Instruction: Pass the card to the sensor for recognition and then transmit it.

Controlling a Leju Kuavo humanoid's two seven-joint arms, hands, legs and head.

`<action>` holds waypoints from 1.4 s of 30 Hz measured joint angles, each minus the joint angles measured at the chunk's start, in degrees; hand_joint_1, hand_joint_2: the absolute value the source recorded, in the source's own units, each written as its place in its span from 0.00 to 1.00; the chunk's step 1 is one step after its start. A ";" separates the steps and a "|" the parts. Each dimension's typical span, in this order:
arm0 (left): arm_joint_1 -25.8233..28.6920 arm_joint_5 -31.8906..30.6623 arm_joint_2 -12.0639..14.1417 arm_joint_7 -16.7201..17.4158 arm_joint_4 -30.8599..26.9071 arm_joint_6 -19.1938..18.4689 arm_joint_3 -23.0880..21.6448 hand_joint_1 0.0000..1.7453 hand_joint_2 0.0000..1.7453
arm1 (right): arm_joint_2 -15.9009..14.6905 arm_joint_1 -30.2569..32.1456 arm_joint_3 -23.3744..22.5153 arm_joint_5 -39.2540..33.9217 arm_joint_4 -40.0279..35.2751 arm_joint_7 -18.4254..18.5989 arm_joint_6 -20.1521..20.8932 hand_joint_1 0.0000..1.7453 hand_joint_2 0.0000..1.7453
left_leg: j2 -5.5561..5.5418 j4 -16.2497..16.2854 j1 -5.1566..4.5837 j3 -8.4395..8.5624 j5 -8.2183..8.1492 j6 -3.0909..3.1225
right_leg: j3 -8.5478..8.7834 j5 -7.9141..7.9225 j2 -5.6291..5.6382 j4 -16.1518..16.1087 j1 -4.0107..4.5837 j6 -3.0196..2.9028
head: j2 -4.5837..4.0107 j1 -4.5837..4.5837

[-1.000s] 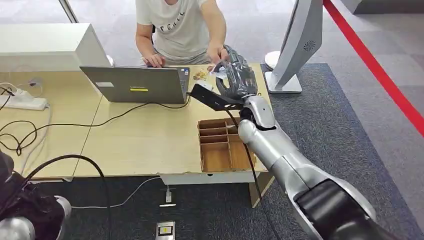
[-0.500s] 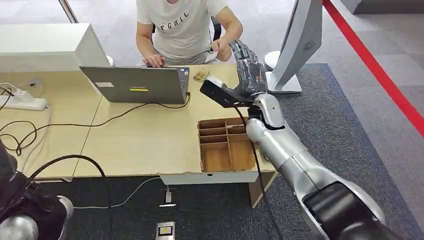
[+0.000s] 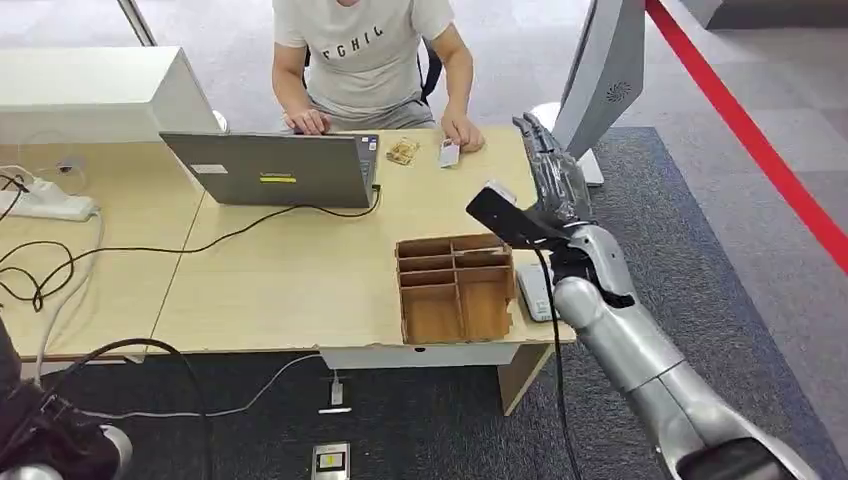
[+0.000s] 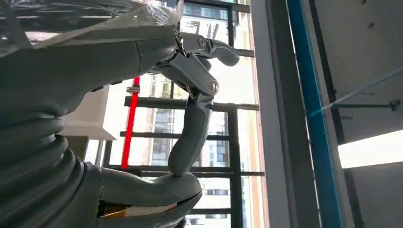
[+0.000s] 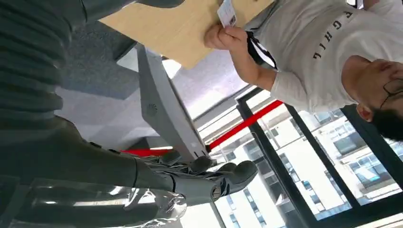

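The white card (image 3: pixel 449 153) lies on the far side of the wooden table (image 3: pixel 300 270), under the fingers of a seated person's hand (image 3: pixel 463 131). In the right wrist view that person's hand (image 5: pixel 225 37) holds the card (image 5: pixel 227 13) against the tabletop. My right hand (image 3: pixel 548 172) is raised over the table's right end, fingers stretched out and apart, nothing in it. It is well clear of the card. Its bare fingers (image 5: pixel 209 176) show spread in its wrist view. My left hand (image 4: pixel 190 95) is raised at my side and holds nothing.
A compartmented wooden box (image 3: pixel 455 290) sits at the near right of the table, with a flat white device (image 3: pixel 533 290) beside it. A grey laptop (image 3: pixel 275 170) with cables stands at centre. A tall white stand (image 3: pixel 600 80) rises just right of the table.
The person took the card from my right hand and laid it on the table. My right hand drew back toward me and to the right.
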 joint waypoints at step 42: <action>-0.53 -0.90 -0.92 3.04 -2.67 0.00 2.36 0.00 1.00 | -9.00 17.49 -4.68 -14.14 -18.32 -2.71 4.48 0.00 1.00 | -0.01 -0.02 0.00 0.01 -0.02 0.02 | 0.08 -0.04 -0.01 0.01 0.00 0.03 | 0.00 0.00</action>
